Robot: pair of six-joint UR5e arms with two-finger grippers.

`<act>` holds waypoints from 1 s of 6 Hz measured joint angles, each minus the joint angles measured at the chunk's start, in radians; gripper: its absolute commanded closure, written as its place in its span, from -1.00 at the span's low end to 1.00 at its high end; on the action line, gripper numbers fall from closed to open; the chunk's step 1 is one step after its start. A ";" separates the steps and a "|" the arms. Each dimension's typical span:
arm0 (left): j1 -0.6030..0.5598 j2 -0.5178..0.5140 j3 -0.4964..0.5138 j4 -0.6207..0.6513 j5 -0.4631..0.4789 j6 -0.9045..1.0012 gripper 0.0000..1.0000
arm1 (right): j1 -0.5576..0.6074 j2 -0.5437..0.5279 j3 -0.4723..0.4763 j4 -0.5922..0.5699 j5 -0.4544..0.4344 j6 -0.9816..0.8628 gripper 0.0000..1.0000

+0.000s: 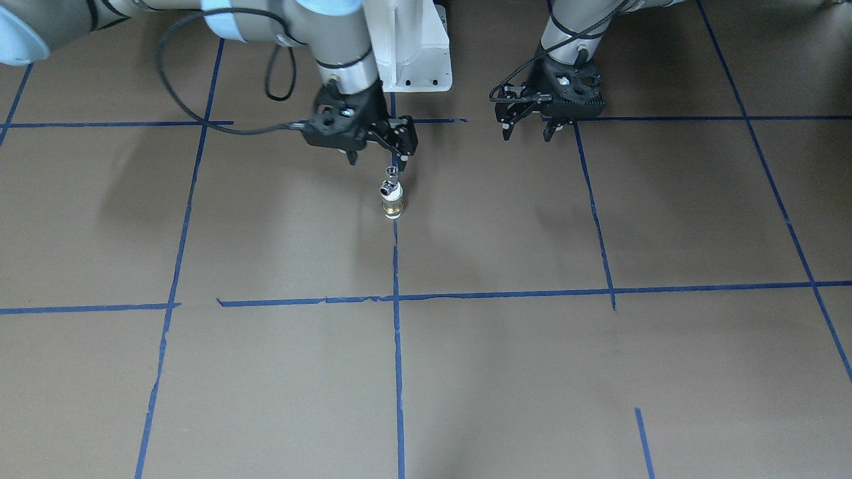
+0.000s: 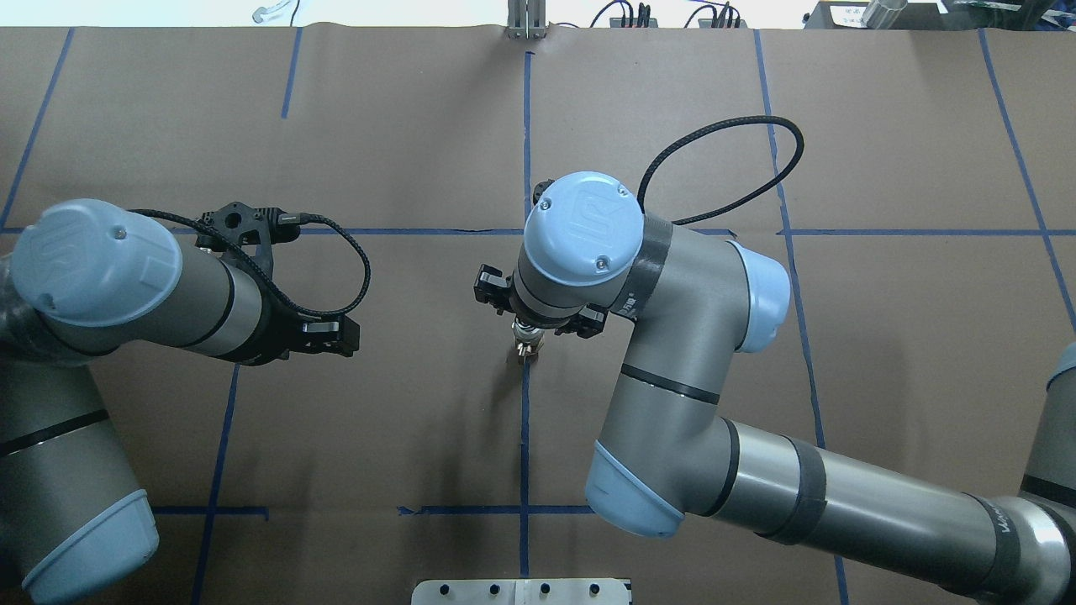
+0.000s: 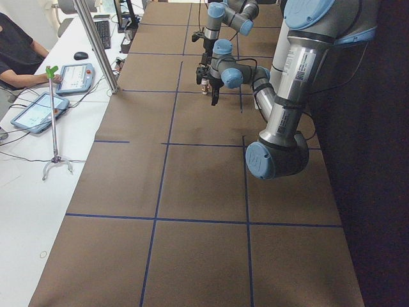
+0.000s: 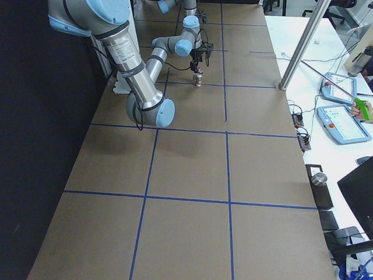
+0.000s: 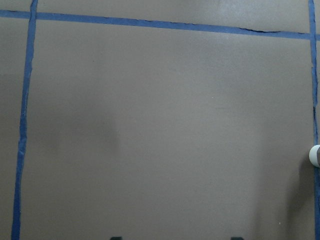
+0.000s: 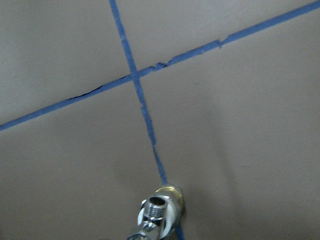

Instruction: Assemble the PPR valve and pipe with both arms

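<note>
Exterior front-facing: I note the valve (image 1: 391,197) standing upright on a blue tape line (image 1: 397,332), just below the right gripper (image 1: 376,161), jaws spread wide, not closed on it. Left gripper (image 1: 526,136) well apart, jaws likewise wide, empty. Overhead exterior: valve shows under the right wrist. Right wrist-mounted: its chrome top sits at the bottom edge.

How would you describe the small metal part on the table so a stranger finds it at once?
Find the brown table with its blue tape grid. On the centre tape line, just under the open fingers of the right gripper, a small valve stands upright. Unlike the black gripper above it, it has a brass base, white middle and chrome top.
</note>
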 measured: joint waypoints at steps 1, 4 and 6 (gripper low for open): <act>-0.005 0.021 -0.015 0.001 -0.003 0.024 -0.57 | 0.090 -0.094 0.088 0.002 0.091 -0.015 -1.00; -0.140 0.155 -0.086 0.004 -0.136 0.264 -0.57 | 0.408 -0.404 0.199 0.004 0.321 -0.435 -1.00; -0.347 0.248 -0.076 0.014 -0.257 0.587 -0.58 | 0.624 -0.608 0.208 0.004 0.445 -0.842 -1.00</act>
